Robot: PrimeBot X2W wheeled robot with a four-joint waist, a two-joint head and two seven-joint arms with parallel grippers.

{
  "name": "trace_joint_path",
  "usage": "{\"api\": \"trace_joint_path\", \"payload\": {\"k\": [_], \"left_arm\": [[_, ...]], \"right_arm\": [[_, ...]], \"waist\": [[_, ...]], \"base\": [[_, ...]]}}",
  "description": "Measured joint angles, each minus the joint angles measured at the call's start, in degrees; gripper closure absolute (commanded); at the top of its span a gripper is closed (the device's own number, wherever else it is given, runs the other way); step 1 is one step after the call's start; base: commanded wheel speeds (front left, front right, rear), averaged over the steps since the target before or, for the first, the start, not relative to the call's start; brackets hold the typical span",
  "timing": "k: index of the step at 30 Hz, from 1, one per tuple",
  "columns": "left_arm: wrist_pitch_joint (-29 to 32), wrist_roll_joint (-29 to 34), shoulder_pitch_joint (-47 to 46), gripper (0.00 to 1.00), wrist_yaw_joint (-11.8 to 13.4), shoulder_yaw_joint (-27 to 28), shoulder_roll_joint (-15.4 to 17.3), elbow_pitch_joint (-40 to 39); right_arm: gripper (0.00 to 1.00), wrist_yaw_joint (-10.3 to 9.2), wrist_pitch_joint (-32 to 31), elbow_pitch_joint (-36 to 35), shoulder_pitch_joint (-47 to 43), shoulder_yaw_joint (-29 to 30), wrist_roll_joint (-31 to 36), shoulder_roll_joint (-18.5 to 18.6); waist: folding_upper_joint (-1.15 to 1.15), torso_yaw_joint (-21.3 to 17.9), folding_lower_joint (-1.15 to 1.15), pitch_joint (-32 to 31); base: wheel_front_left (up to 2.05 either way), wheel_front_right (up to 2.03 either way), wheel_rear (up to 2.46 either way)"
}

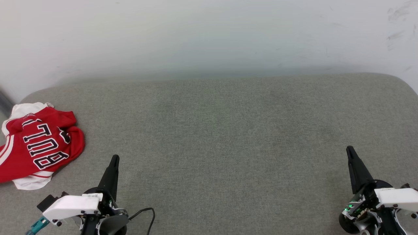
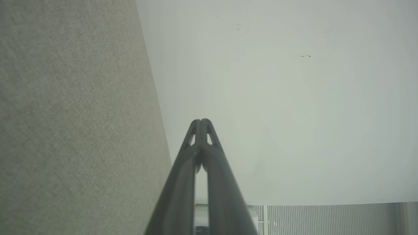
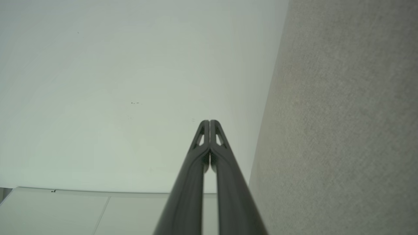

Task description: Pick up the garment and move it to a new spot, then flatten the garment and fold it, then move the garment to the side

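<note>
Evidently a pre-grasp state: the garment lies bunched at the far left of the grey padded surface, with both grippers at the near side.

The garment is crumpled, its red body uppermost, the black lettering turned sideways and white sleeve fabric showing at its far and near ends. The left gripper, fingers pressed together and holding nothing, points away from the robot near the garment's right side without touching it, so it is judged the natural arm for the first pick. The right gripper, likewise closed and empty, sits well apart at the near right. The wide bare cloth between them probably serves as the new spot for flattening and folding. A pale wall bounds the far side. No step of the task is yet done.
</note>
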State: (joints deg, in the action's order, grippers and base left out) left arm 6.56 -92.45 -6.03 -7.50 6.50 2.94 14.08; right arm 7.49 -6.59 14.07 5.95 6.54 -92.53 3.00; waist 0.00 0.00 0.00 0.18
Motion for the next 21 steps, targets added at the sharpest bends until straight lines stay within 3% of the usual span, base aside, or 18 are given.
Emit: {"api": "trace_joint_path", "payload": {"k": [12,13,21], "left_arm": [[0.0,0.0,0.0,1.00,0.0,0.0,0.0,0.0],[0.0,0.0,0.0,0.00,0.0,0.0,0.0,0.0],[-1.2,0.4,2.1,0.00,0.0,-0.3,-0.3,1.0]], "right_arm": [[1.00,0.00,0.0,0.0,0.0,0.0,0.0,0.0],[0.00,0.00,0.0,0.0,0.0,0.0,0.0,0.0],[0.00,-0.09,1.1,1.8,-2.2,-0.3,0.7,-0.1]], "waist": [[0.00,0.0,0.00,0.0],[0.00,0.0,0.00,0.0],[0.00,0.0,0.00,0.0]], "base": [[0.00,0.00,0.00],[0.00,0.00,0.00],[0.00,0.00,0.00]]}}
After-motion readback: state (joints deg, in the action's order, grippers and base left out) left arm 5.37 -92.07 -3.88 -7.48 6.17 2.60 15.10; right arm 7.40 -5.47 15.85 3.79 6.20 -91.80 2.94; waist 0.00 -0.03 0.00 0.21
